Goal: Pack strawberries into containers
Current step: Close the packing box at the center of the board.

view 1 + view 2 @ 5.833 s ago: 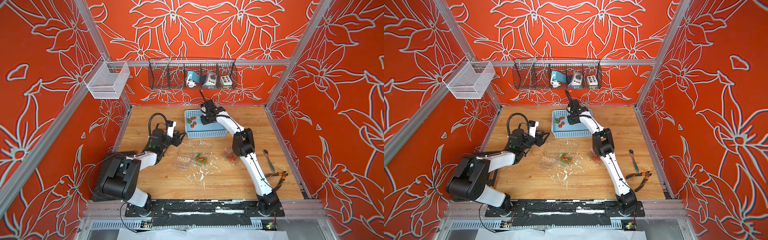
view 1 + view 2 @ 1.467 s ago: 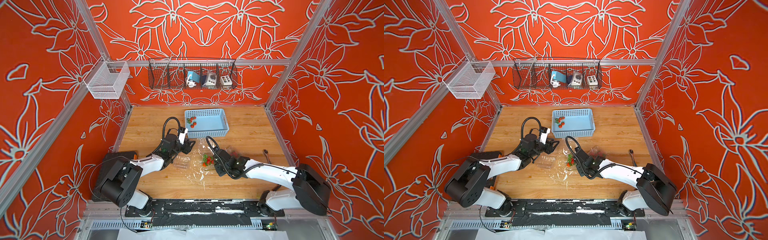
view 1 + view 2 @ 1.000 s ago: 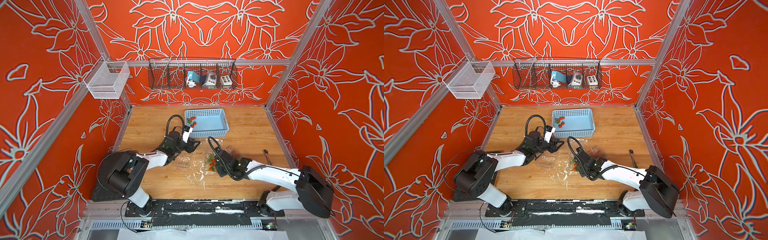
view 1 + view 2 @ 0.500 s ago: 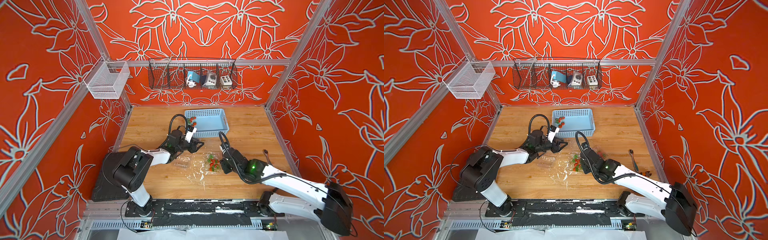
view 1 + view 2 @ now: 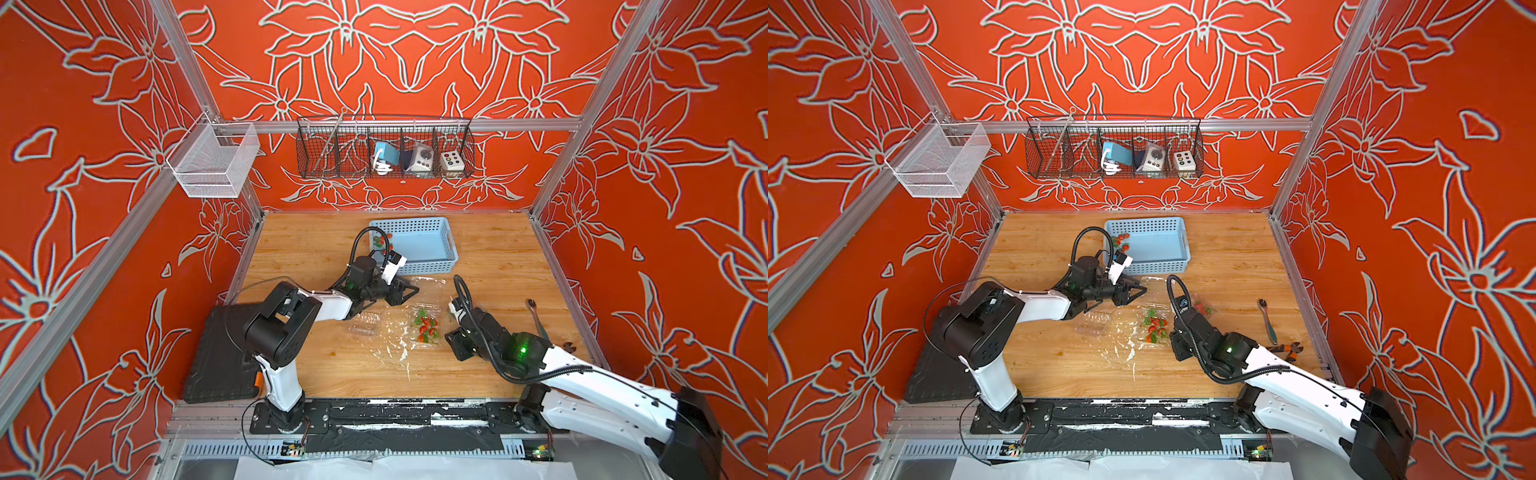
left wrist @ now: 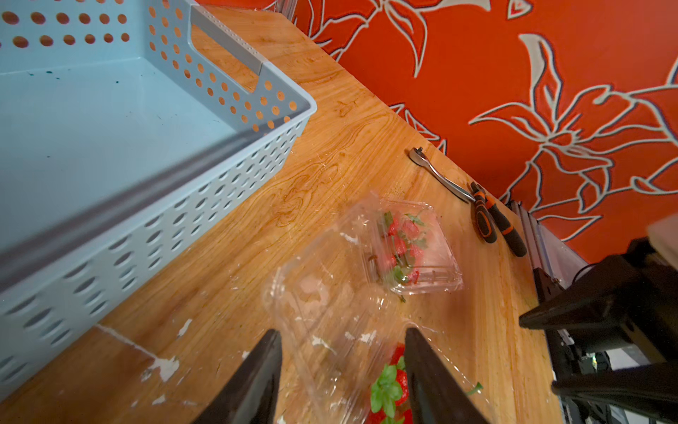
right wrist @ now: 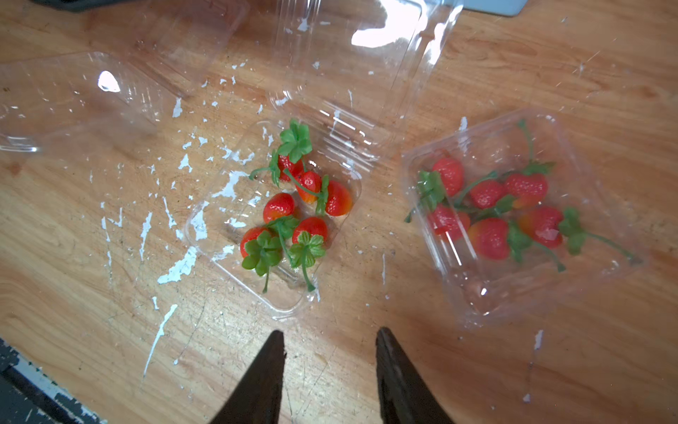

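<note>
Wrench (image 6: 438,176) + pliers (image 6: 493,224) far rt — blue basket (image 5: 415,266) just behind containers (image 7: 212,227)

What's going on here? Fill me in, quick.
Two robot arms are packing strawberries into clear boxes. The middle container lies open with six berries inside. The closed container beside it holds more, and the empty container waits. A few strawberries sit in the blue basket. The left gripper has its jaws apart around the raised lid; contact is unclear. The right gripper hovers open, holding nothing.
</note>
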